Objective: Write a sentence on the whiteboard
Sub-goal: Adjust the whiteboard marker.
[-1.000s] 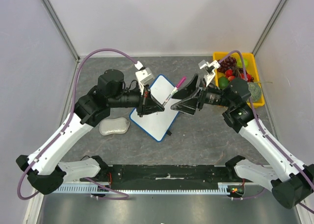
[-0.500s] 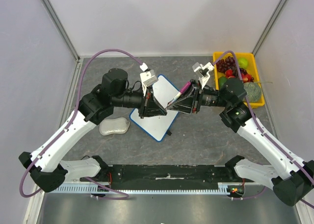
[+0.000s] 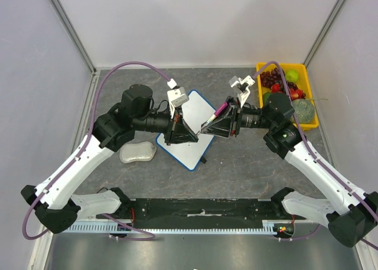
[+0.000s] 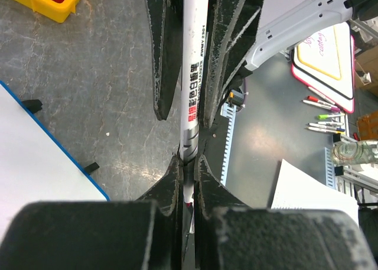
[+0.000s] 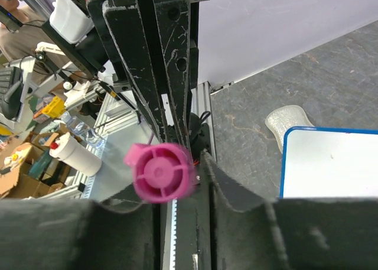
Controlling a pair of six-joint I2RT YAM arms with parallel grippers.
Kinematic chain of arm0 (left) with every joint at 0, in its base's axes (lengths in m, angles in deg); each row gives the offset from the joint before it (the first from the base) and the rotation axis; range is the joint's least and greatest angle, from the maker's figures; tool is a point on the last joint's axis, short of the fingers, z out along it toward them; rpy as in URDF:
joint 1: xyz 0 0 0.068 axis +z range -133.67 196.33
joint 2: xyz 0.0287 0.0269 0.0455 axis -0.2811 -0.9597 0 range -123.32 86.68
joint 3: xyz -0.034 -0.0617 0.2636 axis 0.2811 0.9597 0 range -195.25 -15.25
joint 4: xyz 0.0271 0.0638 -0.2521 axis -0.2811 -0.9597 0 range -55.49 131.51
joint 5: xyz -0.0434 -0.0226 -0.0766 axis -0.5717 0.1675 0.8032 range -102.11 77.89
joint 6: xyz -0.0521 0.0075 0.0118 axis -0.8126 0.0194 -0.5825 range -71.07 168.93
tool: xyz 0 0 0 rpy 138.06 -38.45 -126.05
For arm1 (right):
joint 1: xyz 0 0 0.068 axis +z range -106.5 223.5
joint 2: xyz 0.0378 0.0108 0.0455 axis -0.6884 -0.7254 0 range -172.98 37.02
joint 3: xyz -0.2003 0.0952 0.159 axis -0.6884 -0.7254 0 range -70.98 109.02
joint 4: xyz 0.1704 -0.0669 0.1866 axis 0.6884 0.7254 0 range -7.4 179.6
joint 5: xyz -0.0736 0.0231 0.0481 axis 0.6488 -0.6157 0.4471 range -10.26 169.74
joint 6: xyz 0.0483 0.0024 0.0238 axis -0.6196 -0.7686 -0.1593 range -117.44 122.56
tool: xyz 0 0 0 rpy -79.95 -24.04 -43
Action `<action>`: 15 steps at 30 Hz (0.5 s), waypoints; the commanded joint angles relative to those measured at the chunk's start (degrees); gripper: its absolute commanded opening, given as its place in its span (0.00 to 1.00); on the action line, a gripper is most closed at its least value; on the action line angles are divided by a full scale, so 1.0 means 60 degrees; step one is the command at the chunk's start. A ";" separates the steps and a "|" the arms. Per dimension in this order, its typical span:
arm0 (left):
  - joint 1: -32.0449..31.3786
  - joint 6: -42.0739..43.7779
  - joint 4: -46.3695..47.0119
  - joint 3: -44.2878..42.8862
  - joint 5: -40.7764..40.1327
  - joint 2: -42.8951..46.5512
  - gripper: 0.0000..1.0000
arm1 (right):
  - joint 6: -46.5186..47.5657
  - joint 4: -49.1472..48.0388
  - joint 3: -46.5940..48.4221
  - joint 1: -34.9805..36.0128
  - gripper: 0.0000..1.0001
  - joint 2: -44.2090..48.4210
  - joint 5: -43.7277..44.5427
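Observation:
A white marker with a magenta cap hangs above the whiteboard, held by my left gripper. My left gripper is shut on the marker's lower end; in the left wrist view the printed barrel runs straight out of my left gripper. My right gripper is closing around the upper barrel, and the cap sits between its jaws. The whiteboard has a blue rim and its visible face is plain white. The sentence is out of view.
A pale lumpy eraser pad lies left of the board. A yellow tray of fruit stands at the back right, with a green vegetable at its edge. Grey walls enclose the table on three sides.
My right gripper has moved left onto the marker and is closing around it. The left gripper keeps its hold and has shifted slightly with the marker.

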 commanded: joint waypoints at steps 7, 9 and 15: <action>0.0074 0.0350 -0.0090 0.0101 0.0594 0.0263 0.02 | 0.0094 0.0054 0.0418 0.0023 0.29 -0.0055 -0.0222; 0.0074 0.0321 -0.0076 0.0159 0.0609 0.0248 0.02 | 0.0051 0.0039 0.0418 0.0023 0.30 -0.0055 -0.0208; 0.0074 0.0263 0.0027 0.0277 0.0624 0.0175 0.02 | -0.0199 -0.0268 0.0286 0.0008 0.30 -0.0041 -0.0311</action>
